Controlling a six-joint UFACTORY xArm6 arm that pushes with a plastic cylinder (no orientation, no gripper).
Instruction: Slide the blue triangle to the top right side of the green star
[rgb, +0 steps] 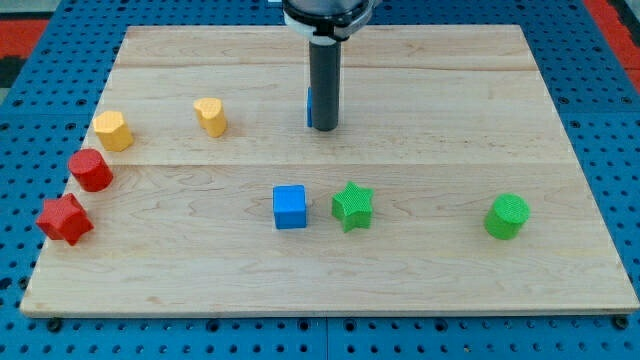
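The green star (352, 205) lies a little below the board's middle. A blue cube (290, 207) sits just to its left. My tip (324, 127) stands above the star, toward the view's top. A thin sliver of a blue block (310, 108) shows at the rod's left edge; the rod hides the rest, so its shape cannot be made out. The tip is right against this blue block.
A yellow heart (211, 116) and a yellow hexagon (113, 131) lie at the upper left. A red cylinder (91, 170) and a red star (64, 219) sit near the left edge. A green cylinder (507, 216) stands at the right. The wooden board (450, 90) ends at blue pegboard.
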